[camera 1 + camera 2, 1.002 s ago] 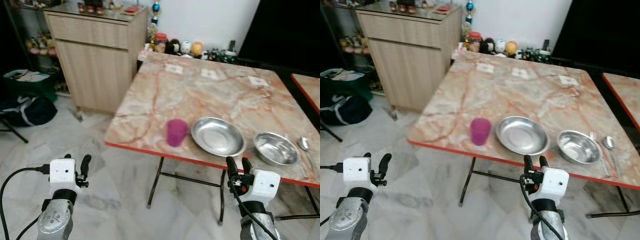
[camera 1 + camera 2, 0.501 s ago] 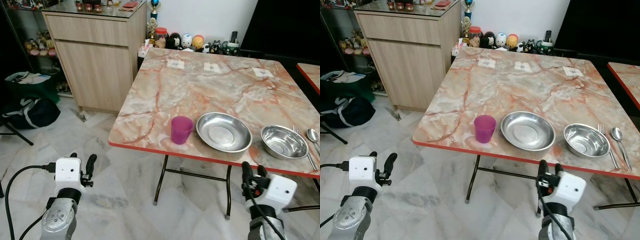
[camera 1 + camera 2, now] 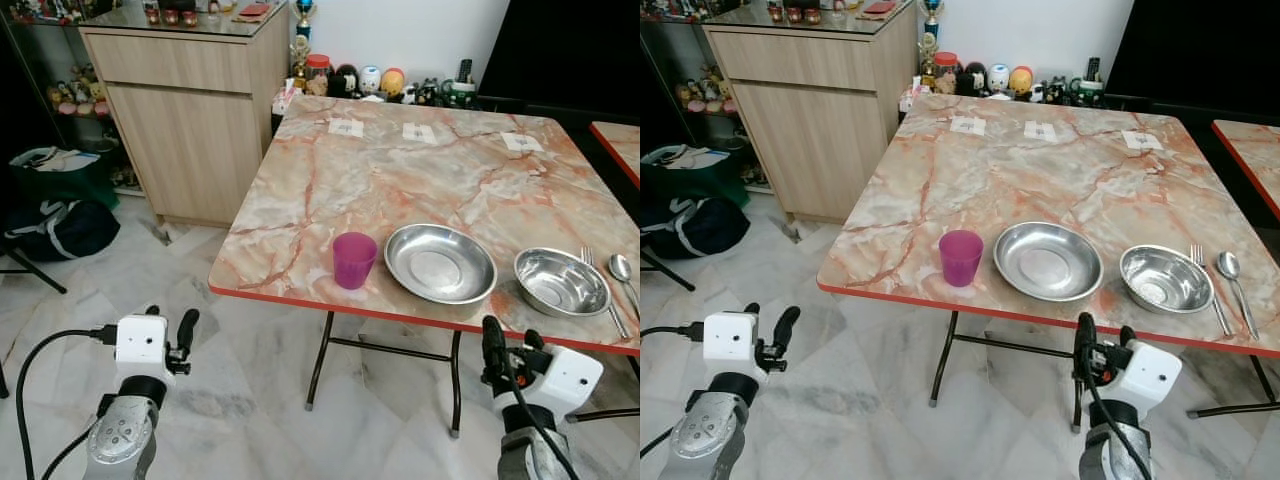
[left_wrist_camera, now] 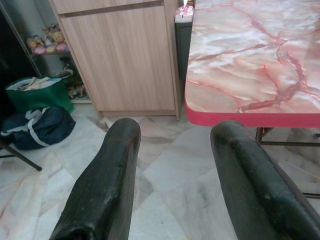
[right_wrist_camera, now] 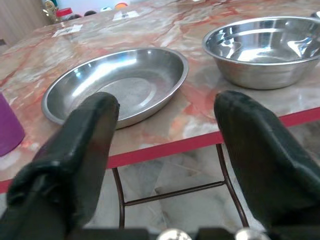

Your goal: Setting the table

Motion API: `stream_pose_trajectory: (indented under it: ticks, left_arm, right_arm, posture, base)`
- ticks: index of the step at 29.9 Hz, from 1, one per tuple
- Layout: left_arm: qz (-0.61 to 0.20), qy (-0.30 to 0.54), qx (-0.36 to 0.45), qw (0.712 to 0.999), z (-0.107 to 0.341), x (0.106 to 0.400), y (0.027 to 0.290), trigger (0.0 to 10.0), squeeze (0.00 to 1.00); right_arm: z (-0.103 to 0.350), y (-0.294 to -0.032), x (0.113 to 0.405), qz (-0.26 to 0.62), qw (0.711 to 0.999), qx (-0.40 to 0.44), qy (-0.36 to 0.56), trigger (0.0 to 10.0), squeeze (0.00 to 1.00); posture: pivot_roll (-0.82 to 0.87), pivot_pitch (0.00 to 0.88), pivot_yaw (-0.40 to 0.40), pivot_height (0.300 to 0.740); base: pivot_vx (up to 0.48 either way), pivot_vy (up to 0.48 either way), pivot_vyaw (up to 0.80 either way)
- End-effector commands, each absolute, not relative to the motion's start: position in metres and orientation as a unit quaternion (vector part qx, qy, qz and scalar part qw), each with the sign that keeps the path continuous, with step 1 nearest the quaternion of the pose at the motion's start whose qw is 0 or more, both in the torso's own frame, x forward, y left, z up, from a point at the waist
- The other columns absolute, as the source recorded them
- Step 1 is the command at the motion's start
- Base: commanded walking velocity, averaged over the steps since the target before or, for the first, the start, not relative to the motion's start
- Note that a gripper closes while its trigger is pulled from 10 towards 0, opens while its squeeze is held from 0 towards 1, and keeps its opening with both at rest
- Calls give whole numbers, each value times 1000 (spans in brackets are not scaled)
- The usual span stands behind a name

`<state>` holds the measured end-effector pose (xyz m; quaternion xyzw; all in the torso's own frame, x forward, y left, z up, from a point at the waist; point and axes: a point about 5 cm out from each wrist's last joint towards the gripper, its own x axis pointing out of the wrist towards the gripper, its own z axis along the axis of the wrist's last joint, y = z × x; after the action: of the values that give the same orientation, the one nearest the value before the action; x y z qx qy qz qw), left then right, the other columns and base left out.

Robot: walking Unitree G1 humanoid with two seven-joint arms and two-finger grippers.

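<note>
since half a second ago the whole head view has slid a little, so the camera moved; the things on the desk [image 3: 330, 190] keep their order and the two arms hang at much the same height in front of its near red edge.

the small cards [image 3: 346, 127] at the far side of the desk are too small to read, and the row of jars and little figures [image 3: 370, 82] behind it is too fine to tell apart. the far right of the head view cuts off a second desk's corner [image 3: 620, 150]. the bag [image 3: 55, 228] on the floor by the wooden cabinet [image 3: 190, 120] sits in shade.

the purple cup [image 3: 354, 260] stands upright near the front edge, just beside the shallow steel plate [image 3: 440, 263]. right of the plate, apart from it, sits a deeper steel bowl [image 3: 561, 282], then a fork [image 3: 594, 290] and a spoon [image 3: 624, 272] lying side by side. plate and bowl are shiny and hold nothing.

the left pincer [image 4: 175, 180] hangs over the marble floor, left of the desk, fingers spread wide with nothing between them. the right pincer [image 5: 165, 150] is just in front of the desk's front edge, facing plate and bowl, its fingers also wide apart and holding nothing.
</note>
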<state>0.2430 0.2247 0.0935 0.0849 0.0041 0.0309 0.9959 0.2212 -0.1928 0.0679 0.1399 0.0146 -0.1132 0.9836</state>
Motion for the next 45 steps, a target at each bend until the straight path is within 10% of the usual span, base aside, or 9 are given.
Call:
stream_pose_trajectory:
  ticks: [1, 11, 28, 45]
  left_arm:
    - [24, 1, 90, 996, 95, 243, 221, 10000, 0]
    - [33, 5, 86, 996, 91, 240, 226, 10000, 0]
    - [79, 385, 113, 912, -52, 143, 293, 10000, 0]
    - [48, 357, 105, 927, -53, 166, 276, 10000, 0]
  right_arm:
    - [67, -192, 222, -114, 984, 139, 15, 10000, 0]
    - [65, -193, 223, -115, 983, 141, 20, 10000, 0]
    - [67, -190, 228, -122, 982, 144, 13, 10000, 0]
    - [67, -186, 227, -115, 984, 135, 8, 10000, 0]
  posture:
    - [129, 0, -60, 740]
    - [128, 0, -59, 740]
    - [143, 11, -56, 740]
    - [125, 0, -44, 740]
  base:
    - [0, 0, 0]
    - [0, 0, 0]
    - [0, 0, 0]
    - [273, 0, 0]
